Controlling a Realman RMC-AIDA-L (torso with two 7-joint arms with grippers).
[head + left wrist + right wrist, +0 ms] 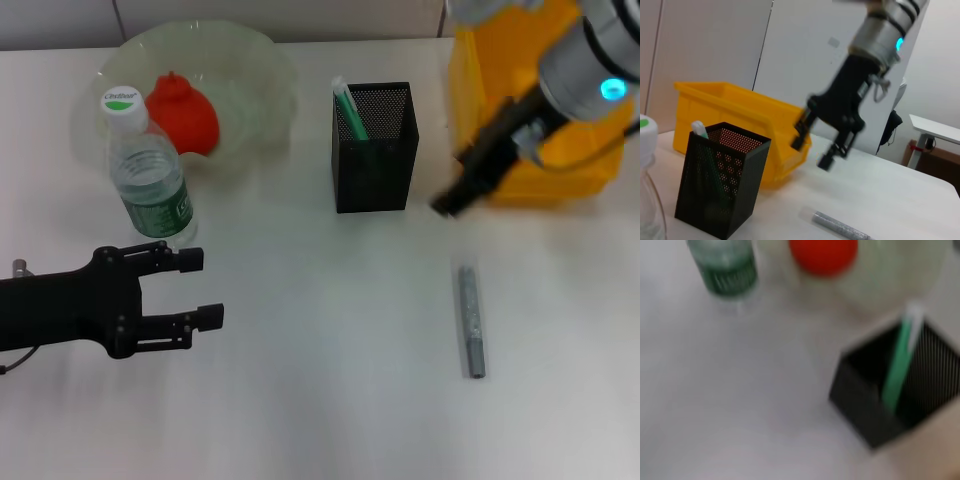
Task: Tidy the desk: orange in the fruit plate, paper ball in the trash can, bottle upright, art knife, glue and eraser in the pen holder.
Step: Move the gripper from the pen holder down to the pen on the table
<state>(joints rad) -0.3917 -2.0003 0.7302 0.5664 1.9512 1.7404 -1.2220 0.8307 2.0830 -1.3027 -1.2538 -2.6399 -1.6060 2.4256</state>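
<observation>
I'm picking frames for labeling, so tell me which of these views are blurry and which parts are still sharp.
Head view: mostly sharp, bottle and grey rod crisp, only the right gripper smeared. Left wrist view: pen holder sharp, the right gripper streaked. Right wrist view: blurred throughout, orange and glue soft.

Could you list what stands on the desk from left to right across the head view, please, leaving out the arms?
Bottle → orange in the fruit plate → pen holder with the glue → grey metallic rod → trash can.
</observation>
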